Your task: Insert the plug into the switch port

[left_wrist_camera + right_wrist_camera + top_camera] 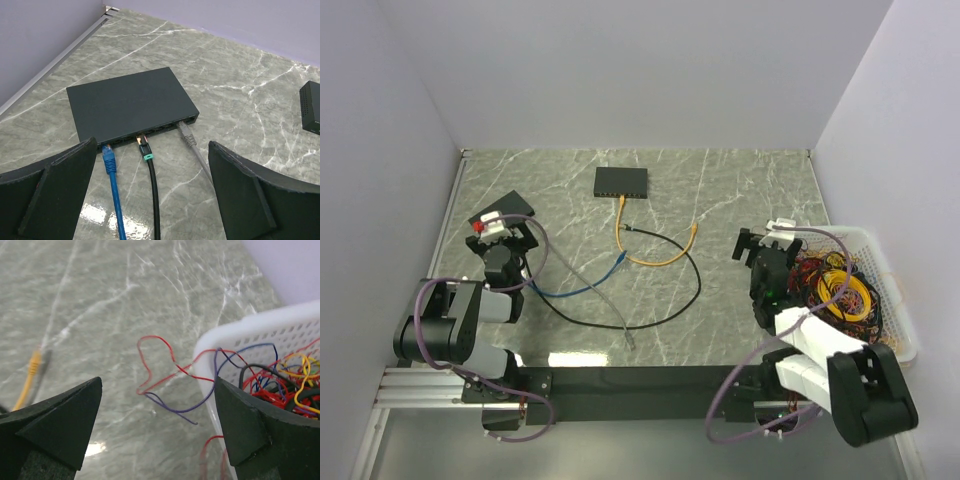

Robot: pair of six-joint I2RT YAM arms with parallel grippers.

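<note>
The switch point(620, 181) is a dark-grey oblong box at the back middle of the table, and its corner shows at the right edge of the left wrist view point(312, 106). A thin orange-yellow cable point(650, 262) has one end at the switch's front face point(622, 200). Whether that end is seated in a port I cannot tell. The cable's other plug point(694, 232) lies free on the table and shows at the left of the right wrist view point(34, 364). My left gripper point(500, 230) point(152, 160) is open over the black slab's front edge. My right gripper point(767, 238) point(157, 390) is open and holds nothing, right of the free plug.
A flat black slab point(127, 102) lies at the left with blue point(111, 165), black point(149, 165) and grey point(190, 140) cables plugged into its near edge. These cables trail across the middle of the table. A white basket point(865, 235) point(240, 325) of tangled wires stands at the right, and red and purple strands point(165, 372) spill over its rim.
</note>
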